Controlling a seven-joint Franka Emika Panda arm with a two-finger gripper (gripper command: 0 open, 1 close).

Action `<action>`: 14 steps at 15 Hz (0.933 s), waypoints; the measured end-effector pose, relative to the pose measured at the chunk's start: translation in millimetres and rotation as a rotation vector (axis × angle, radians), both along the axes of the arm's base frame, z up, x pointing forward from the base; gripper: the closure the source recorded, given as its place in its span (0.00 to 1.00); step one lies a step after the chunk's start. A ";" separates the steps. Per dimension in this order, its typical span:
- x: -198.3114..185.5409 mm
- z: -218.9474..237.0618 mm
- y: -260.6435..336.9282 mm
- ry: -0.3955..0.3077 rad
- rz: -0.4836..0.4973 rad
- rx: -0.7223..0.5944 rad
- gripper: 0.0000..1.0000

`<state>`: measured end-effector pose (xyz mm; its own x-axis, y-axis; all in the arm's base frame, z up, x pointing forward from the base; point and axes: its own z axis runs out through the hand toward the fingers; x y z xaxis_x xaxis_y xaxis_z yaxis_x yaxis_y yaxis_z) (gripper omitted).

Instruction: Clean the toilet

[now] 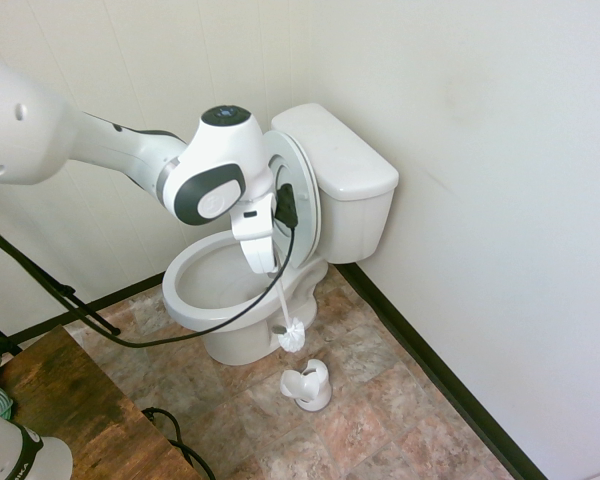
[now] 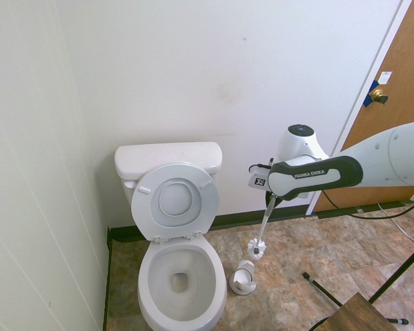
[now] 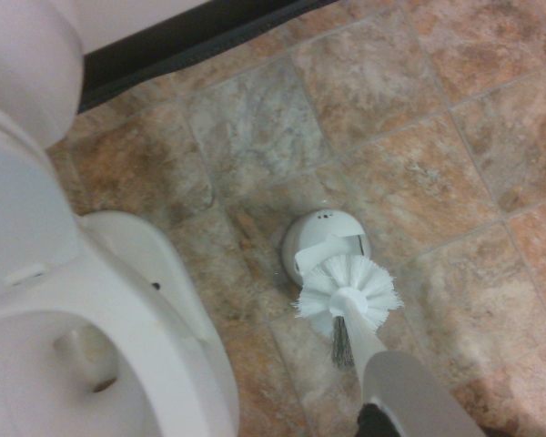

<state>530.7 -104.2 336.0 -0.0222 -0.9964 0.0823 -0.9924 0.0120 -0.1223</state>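
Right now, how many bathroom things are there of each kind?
toilet: 1
toilet brush, held in the hand: 1
brush holder on the floor: 1
Total: 3

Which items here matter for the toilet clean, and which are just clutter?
In the job:
- toilet, lid up
- toilet brush, held by the gripper, hanging above the floor beside the bowl
- brush holder, empty, on the floor

Just about:
- wooden table
- door
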 end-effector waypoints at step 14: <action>82.4 -173.1 -34.9 0.107 -0.043 0.066 1.00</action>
